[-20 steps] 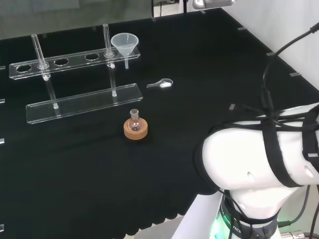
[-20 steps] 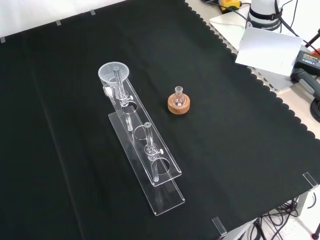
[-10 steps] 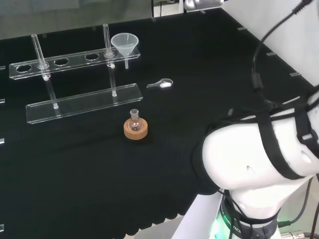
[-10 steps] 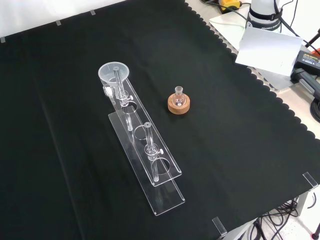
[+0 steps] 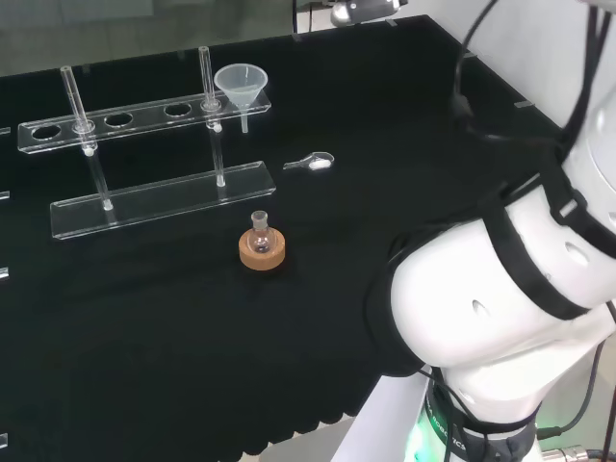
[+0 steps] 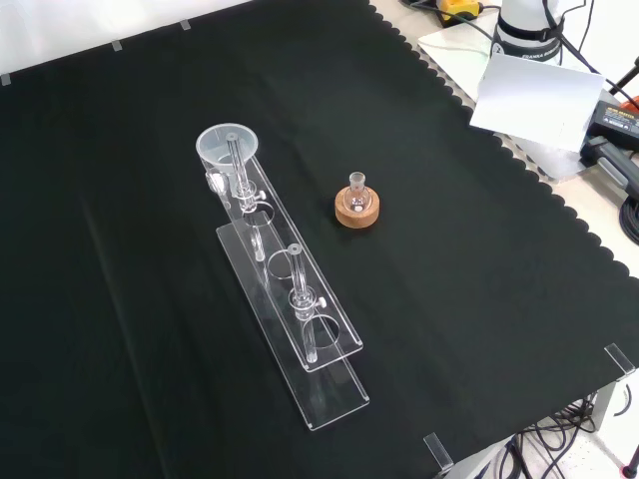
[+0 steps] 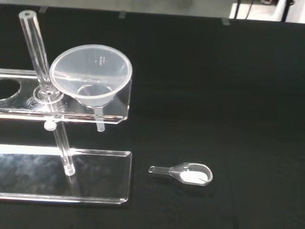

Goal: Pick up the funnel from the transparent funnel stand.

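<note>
A clear funnel (image 5: 238, 85) sits in the end hole of the transparent funnel stand (image 5: 164, 197), at the stand's right end in the head view. In the front view the funnel (image 6: 228, 150) is at the far end of the stand (image 6: 334, 394). The wrist view has the funnel (image 7: 91, 76) close up, its stem poking down through the upper shelf of the stand (image 7: 95, 179), beside an upright clear post. Nothing touches the funnel.
A small round flask on a cork ring (image 5: 261, 248) stands in front of the stand, also seen in the front view (image 6: 357, 207). A clear scoop with white powder (image 5: 313, 162) lies right of the stand, and in the wrist view (image 7: 188, 173). The arm's white links (image 5: 500, 298) fill the right.
In the head view the arm's white links have swung upward and a grey part at the top edge has slid left. The ware on the cloth has not moved.
</note>
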Available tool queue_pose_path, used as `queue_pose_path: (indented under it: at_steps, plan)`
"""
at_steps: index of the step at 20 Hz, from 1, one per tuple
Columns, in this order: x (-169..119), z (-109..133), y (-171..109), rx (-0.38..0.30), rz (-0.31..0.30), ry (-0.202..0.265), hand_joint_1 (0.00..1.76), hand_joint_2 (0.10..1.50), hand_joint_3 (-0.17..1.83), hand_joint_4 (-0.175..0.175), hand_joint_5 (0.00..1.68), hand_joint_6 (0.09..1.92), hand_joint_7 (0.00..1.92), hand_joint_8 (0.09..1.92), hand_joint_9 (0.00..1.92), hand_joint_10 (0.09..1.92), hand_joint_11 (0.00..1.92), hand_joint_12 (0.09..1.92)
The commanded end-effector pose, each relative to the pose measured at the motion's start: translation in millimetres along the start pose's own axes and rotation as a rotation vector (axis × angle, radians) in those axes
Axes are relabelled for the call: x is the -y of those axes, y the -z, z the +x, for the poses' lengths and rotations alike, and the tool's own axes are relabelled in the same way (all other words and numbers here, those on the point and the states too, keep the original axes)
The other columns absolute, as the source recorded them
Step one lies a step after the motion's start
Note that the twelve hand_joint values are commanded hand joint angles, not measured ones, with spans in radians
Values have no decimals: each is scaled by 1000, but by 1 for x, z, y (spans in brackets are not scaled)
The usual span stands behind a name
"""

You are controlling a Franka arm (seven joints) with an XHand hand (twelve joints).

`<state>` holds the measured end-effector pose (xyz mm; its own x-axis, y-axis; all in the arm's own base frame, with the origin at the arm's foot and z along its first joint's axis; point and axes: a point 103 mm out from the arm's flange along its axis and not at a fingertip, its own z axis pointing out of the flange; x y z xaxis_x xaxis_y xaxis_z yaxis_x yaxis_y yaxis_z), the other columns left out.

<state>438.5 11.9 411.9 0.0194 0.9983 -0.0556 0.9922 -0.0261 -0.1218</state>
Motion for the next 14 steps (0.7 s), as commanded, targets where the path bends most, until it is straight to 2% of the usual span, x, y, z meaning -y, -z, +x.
queue_pose_path:
  at_steps: [1, 3, 7, 11, 14]
  plan:
    - [-43, 26, -11, 0, -11, 97, 173, 1079, 330, 2, 231, 87, 162, 602, 244, 666, 68, 1401]
    - [-46, 29, -15, -7, 0, 106, 221, 1052, 319, 0, 209, 87, 172, 610, 255, 672, 68, 1406]
    - [-55, 39, -29, 8, 68, 127, 320, 974, 287, 0, 203, 87, 172, 623, 278, 686, 67, 1414]
    - [-65, 44, -46, 19, 125, 141, 345, 933, 273, 1, 204, 87, 164, 632, 284, 692, 73, 1421]
    - [-75, 44, -55, 38, 203, 149, 359, 904, 263, 3, 200, 87, 151, 636, 277, 695, 79, 1425]
